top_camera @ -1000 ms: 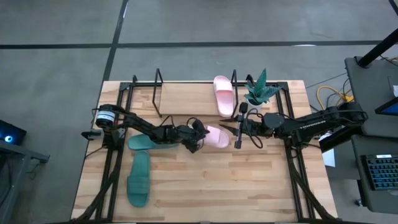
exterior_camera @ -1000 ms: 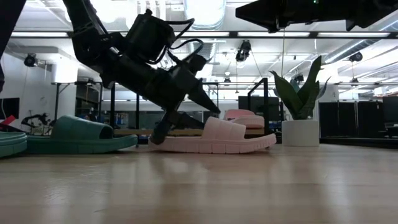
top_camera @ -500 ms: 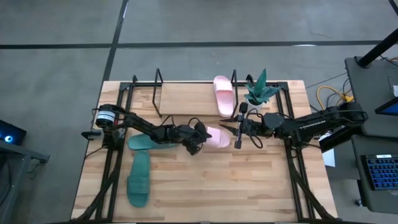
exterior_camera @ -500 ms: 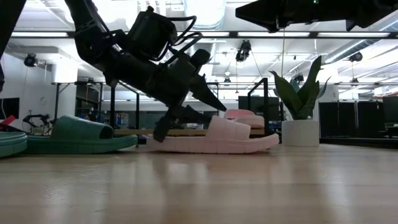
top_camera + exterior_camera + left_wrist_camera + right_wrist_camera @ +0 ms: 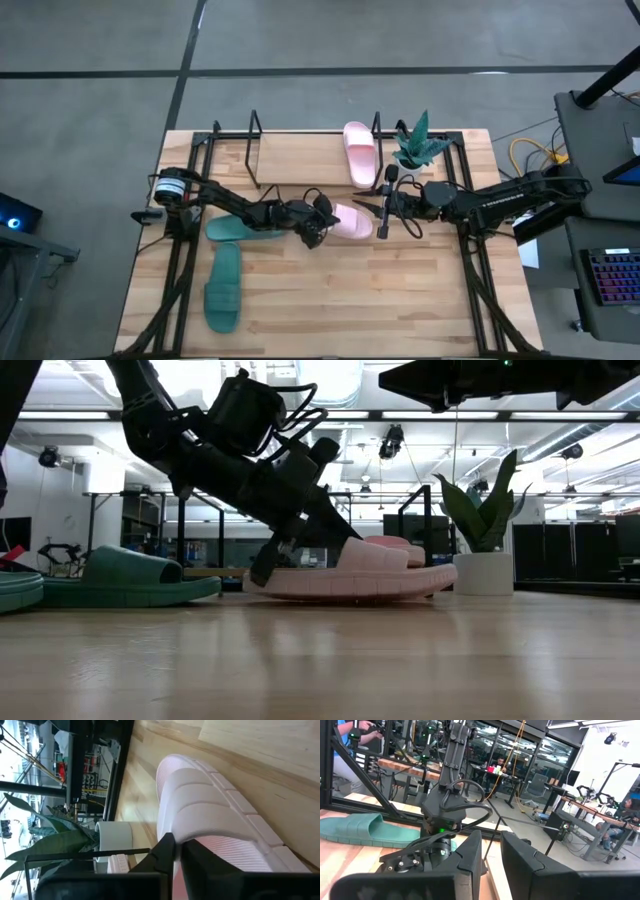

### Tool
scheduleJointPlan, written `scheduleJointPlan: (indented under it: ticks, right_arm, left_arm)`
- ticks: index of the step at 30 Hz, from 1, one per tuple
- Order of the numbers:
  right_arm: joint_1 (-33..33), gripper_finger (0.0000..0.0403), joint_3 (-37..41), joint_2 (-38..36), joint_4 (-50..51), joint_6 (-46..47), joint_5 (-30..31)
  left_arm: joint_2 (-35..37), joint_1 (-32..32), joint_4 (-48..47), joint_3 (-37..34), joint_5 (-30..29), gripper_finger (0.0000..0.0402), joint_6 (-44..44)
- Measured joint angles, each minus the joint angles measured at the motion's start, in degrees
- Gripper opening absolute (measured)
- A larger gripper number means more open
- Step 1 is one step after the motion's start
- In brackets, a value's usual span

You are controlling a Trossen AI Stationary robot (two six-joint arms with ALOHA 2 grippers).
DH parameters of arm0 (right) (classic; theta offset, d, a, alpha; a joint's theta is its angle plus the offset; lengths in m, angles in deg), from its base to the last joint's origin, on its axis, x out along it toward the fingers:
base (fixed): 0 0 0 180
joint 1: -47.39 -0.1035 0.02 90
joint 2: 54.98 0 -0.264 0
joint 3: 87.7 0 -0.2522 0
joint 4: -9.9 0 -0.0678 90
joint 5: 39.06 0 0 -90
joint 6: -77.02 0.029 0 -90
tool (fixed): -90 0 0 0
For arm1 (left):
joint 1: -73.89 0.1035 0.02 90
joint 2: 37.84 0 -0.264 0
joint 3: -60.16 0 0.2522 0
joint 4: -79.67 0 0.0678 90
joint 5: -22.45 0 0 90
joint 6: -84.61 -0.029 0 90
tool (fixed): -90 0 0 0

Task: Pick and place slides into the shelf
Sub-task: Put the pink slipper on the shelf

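A pale pink slide [image 5: 347, 220] lies mid-table, toe toward the right edge, with my left gripper [image 5: 320, 222] shut on its strap. The second pink slide [image 5: 358, 152] lies on the wooden board of the shelf [image 5: 300, 158], the black rod rack at the far side. Two dark green slides [image 5: 235, 229] [image 5: 222, 288] rest sole-down on the table at the left. My right gripper [image 5: 368, 207] hovers just right of the held slide. Its fingers stand a narrow gap apart around nothing [image 5: 492, 855]. My left gripper pinches the heel-side edge of the strap [image 5: 176, 836]. One finger is on top and the other is under the strap, above the footbed [image 5: 225, 857]. The fingers come from the table's left, slanting down [image 5: 325, 550]. The slide's toe end [image 5: 445, 572] stands a little off the table.
A potted plant [image 5: 418, 145] in a white pot [image 5: 482, 573] stands at the shelf's right end, close behind my right gripper. Black arm frames run along both table sides [image 5: 185, 250]. Bare wood lies toward the near edge.
My left gripper has shut on the pink slide's strap after easing a little toward the slide. The slide, flat on the table before, has tipped: its toe end has risen slightly.
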Motion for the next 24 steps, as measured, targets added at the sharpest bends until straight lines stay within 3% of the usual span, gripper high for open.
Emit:
scheduleJointPlan:
  ticks: [3, 11, 19, 24]
  right_arm:
    - [0.0, 0.0063, 0.0, 0.0, 0.0, 0.0, 0.0]
    - [0.0, 0.0063, 0.0, 0.0, -0.02, 0.0, 0.0]
    - [0.0, 0.0063, 0.0, 0.0, 0.0, 0.02, 0.0]
    - [0.0, 0.0063, 0.0, 0.0, -0.01, 0.02, 0.02]
  left_arm:
    - [0.0, -0.02, 0.12, 0.0, -1.87, 0.0002, -0.02]
    - [0.0, 0.04, -0.01, 1.36, -13.86, 0.0002, -0.02]
    - [0.55, -1.2, 0.1, 1.91, -19.19, 0.0002, 0.14]
    - [0.82, -2.02, 0.04, 2.39, -25.98, 0.0002, 4.29]
